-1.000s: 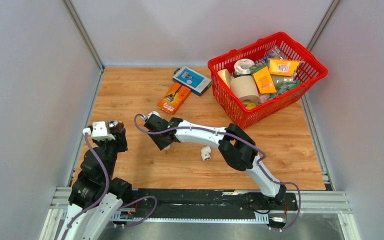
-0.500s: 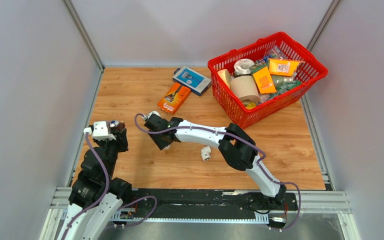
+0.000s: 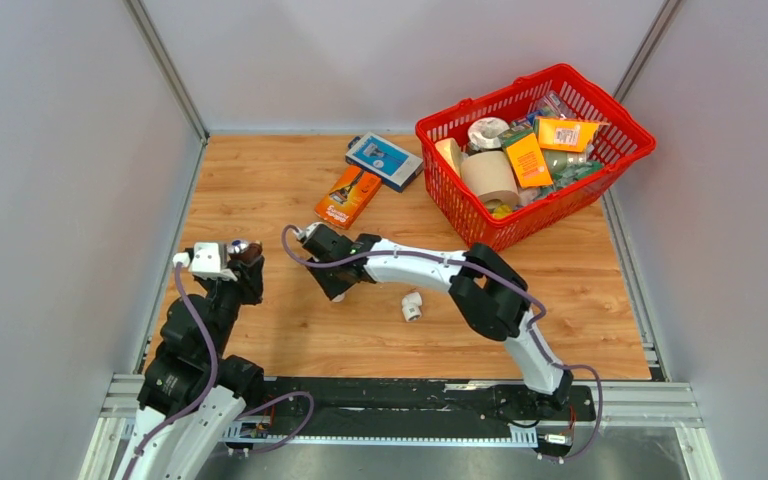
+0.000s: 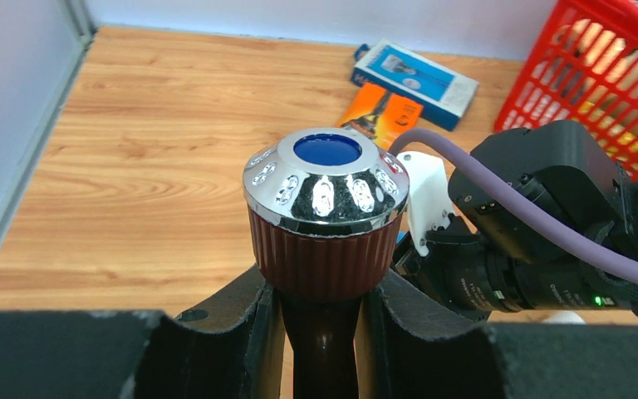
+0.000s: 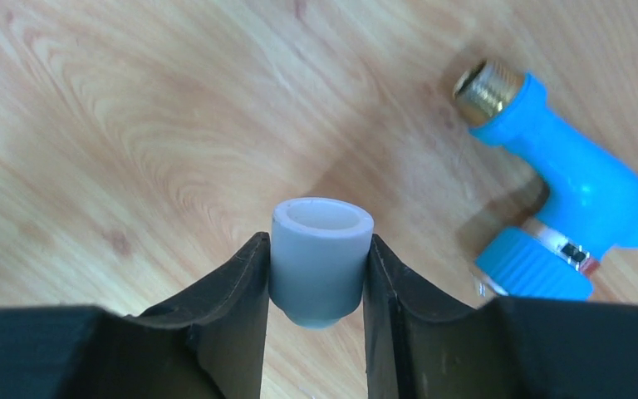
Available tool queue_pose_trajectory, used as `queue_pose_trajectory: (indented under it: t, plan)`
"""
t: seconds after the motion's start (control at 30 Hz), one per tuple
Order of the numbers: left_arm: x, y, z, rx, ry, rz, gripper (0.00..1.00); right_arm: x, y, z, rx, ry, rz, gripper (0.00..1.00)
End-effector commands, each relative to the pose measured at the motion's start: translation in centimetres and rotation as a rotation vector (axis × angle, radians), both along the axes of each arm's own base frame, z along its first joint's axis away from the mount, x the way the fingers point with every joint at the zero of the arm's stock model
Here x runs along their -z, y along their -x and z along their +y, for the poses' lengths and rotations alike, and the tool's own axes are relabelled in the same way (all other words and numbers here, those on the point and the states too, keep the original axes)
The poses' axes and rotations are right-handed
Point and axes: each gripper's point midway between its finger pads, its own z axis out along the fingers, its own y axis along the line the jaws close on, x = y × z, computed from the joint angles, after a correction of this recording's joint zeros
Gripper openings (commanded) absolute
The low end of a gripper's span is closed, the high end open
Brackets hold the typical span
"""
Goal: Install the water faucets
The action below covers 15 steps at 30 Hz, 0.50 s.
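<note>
Left hand (image 4: 320, 291) clamps brown faucet (image 4: 326, 191) — right hand (image 5: 316, 249) pinches white fitting (image 5: 322, 220), blue faucet (image 5: 577, 195) beside.

Left pincer (image 4: 320, 309) clamped with arm folded; right pincer (image 5: 320, 259) clamped, arm stretched leftward.

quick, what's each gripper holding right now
Left gripper: closed on the brown faucet.
Right gripper: closed on a white fitting.
</note>
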Motion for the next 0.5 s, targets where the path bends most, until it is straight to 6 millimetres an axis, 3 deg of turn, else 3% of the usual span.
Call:
queue_pose_trajectory:
  t: [0.0, 0.2, 0.47]
  plan:
    - [-2.2, -0.2, -2.6, 0.136, 0.039, -0.08, 0.0, -5.6, 0.7, 0.5, -0.063, -0.202, 0.002, 0.0]
    - [-3.4, 0.0, -6.6, 0.329, 0.127, -0.077, 0.0, -11.9, 0.2, -1.6, -0.064, -0.423, -0.081, 0.0]
    - [-4.5, -0.4, -11.3, 0.537, 0.22, 0.035, 0.0, -21.0, -0.6, -7.2, -0.038, -0.757, -0.237, 0.0]
